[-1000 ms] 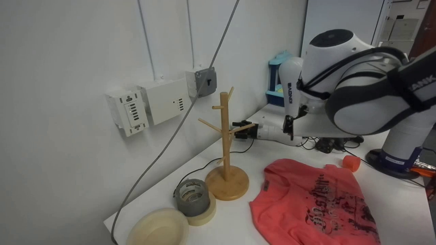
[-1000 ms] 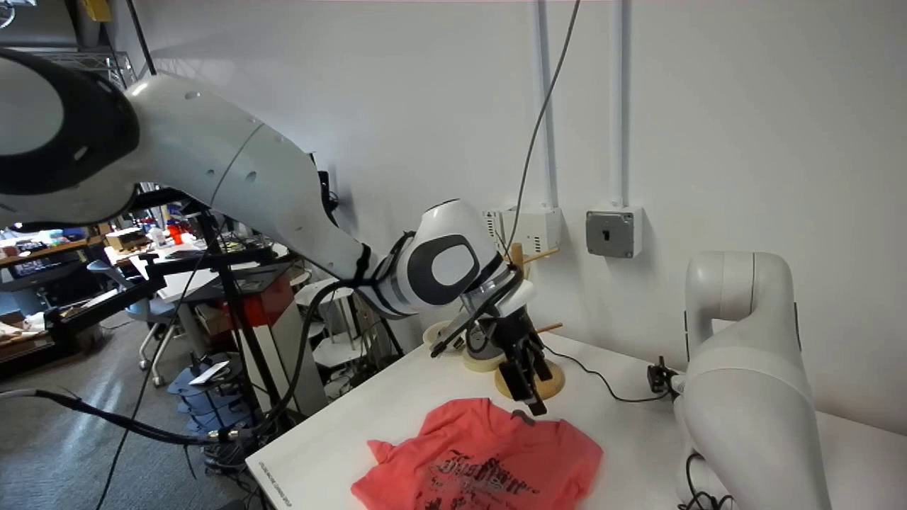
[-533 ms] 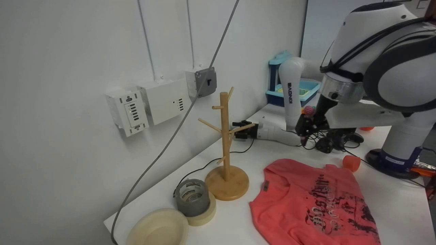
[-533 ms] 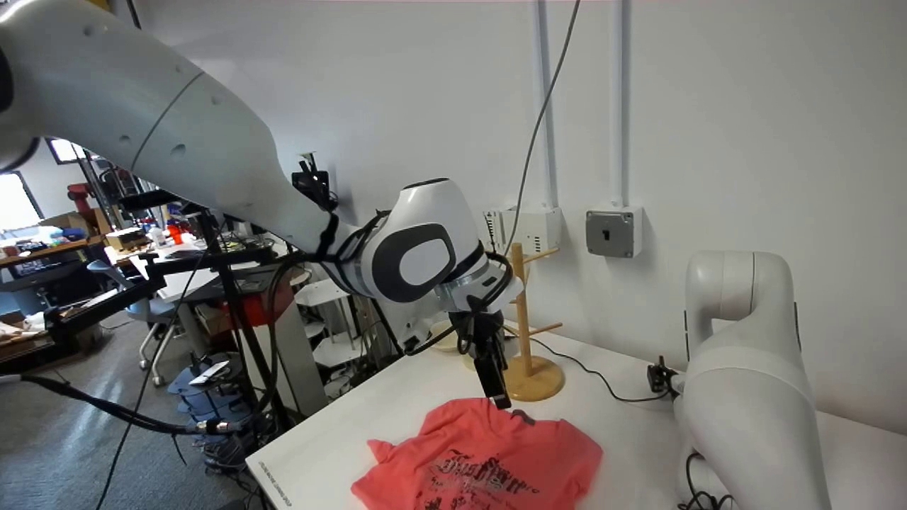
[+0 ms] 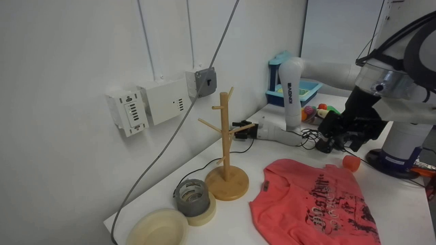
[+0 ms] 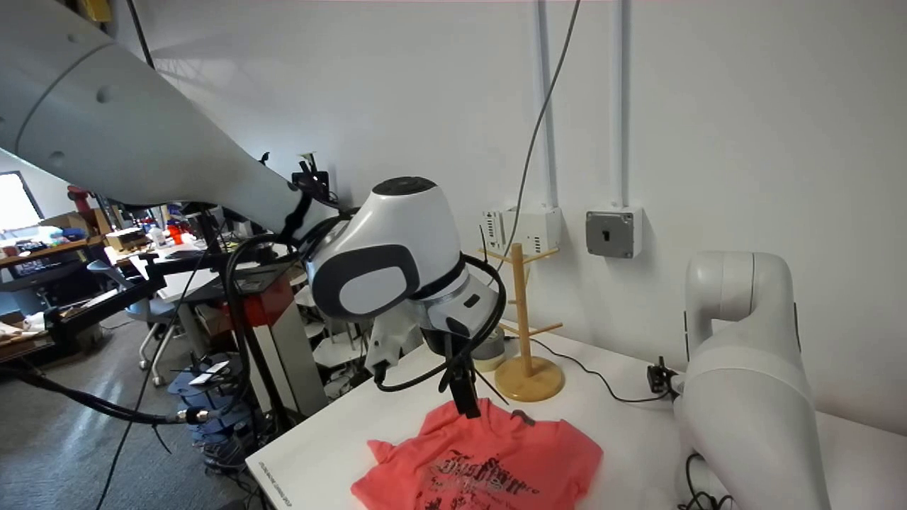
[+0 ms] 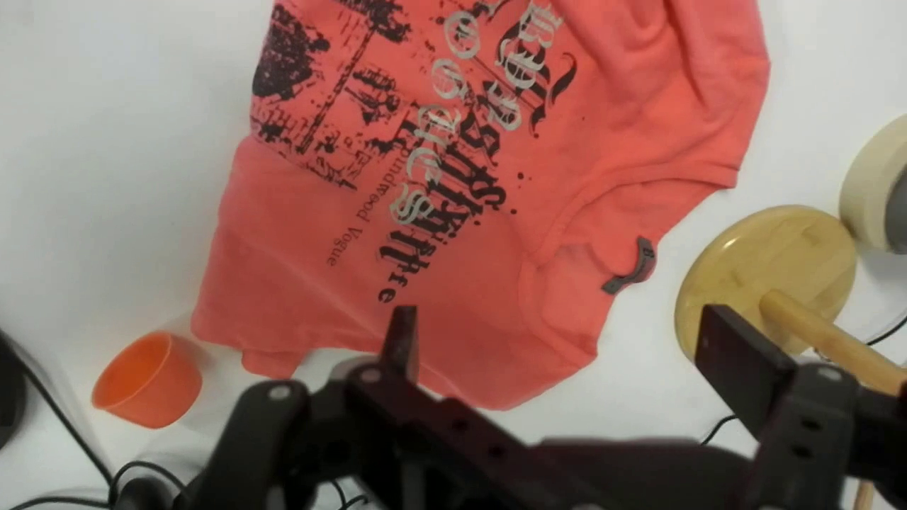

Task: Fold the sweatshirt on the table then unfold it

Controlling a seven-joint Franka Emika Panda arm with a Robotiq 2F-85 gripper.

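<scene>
The salmon-red sweatshirt [image 7: 453,269] lies front up on the white table [image 7: 106,212], its dark print and grey neck label showing. It looks mostly flat with some creases; its lower end runs out of every view. In the wrist view my gripper [image 7: 560,312] is open, its fingers wide apart and nothing between them. One fingertip overlaps the shirt's side edge in that picture, the other the wooden stand's base. Both exterior views have the gripper [image 5: 338,141] raised above the table, apart from the cloth.
A wooden peg stand [image 5: 225,146] rises beside the neckline, near tape rolls [image 5: 193,204] and a cream bowl [image 5: 160,226]. An orange cup [image 7: 149,386] sits by the shirt's edge. Beyond are black cables [image 5: 310,136], a second white arm [image 5: 291,92] and a blue tub [image 5: 310,90].
My gripper has drawn back toward its own arm's base and turned, moving away from the wooden stand. The sweatshirt has stayed where it was.
</scene>
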